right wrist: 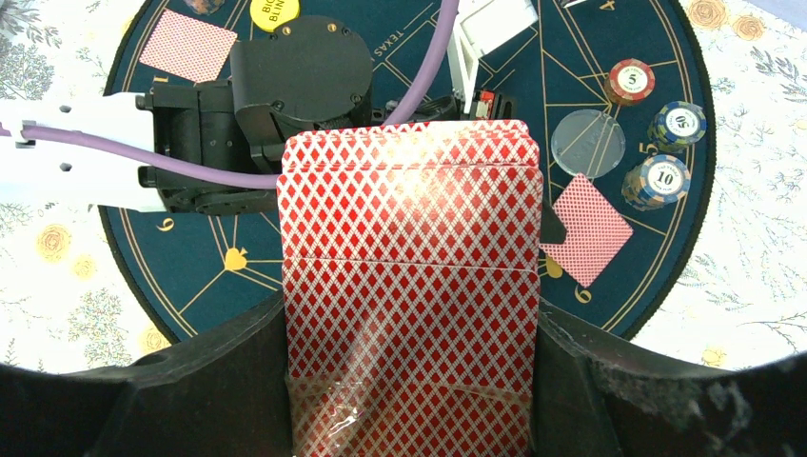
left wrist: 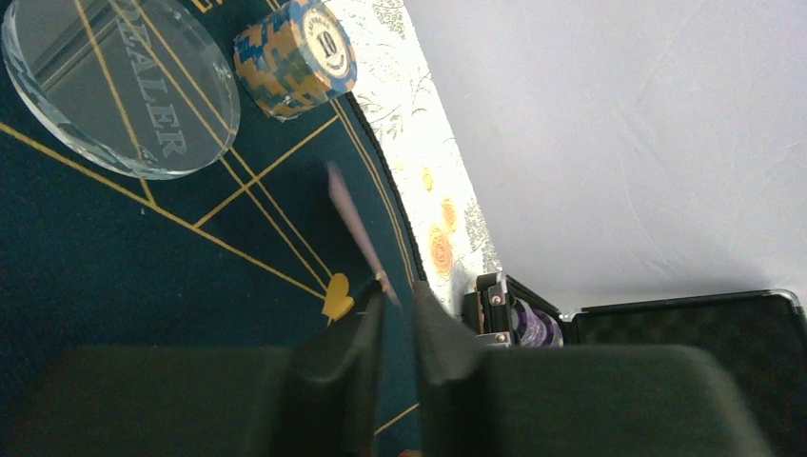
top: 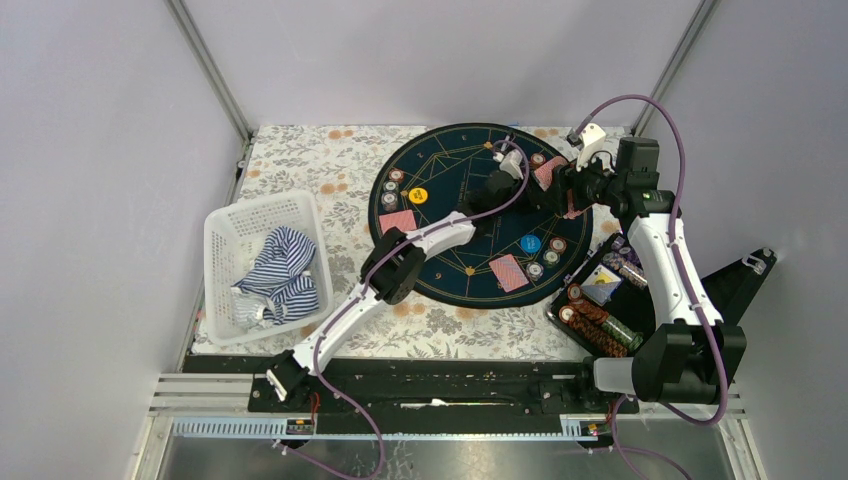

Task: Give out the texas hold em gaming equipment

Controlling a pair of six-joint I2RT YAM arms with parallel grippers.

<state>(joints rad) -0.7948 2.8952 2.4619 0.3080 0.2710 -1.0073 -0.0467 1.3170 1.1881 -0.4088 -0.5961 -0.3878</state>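
Floral table [top: 330, 160], white walls all round, round mat [top: 450, 165] at centre. Right claw [right wrist: 414, 333] clamped on deck [right wrist: 409, 219], red backs up, held over mat's right side. Left claw [left wrist: 400, 288] low over mat near its right rim, fingers a slit apart. One card [left wrist: 354, 219] sits edge-on and blurred at their tips; looks loose rather than pinched. Laid out so far: face-down cards [top: 398, 221] at three spots on mat, chips [top: 551, 257] beside each. Also down: yellow disc [top: 418, 196] on the left, blue disc [top: 530, 243] on the right, clear dealer button [left wrist: 114, 86] next to a blue-orange stack [left wrist: 295, 57]. Left to do, by my reading: deck is thick and case [top: 735, 285] off mat's right edge holds many more chips, so roughly mid-task. Basket [top: 225, 225] with cloth [top: 285, 265] far left, well apart from play.
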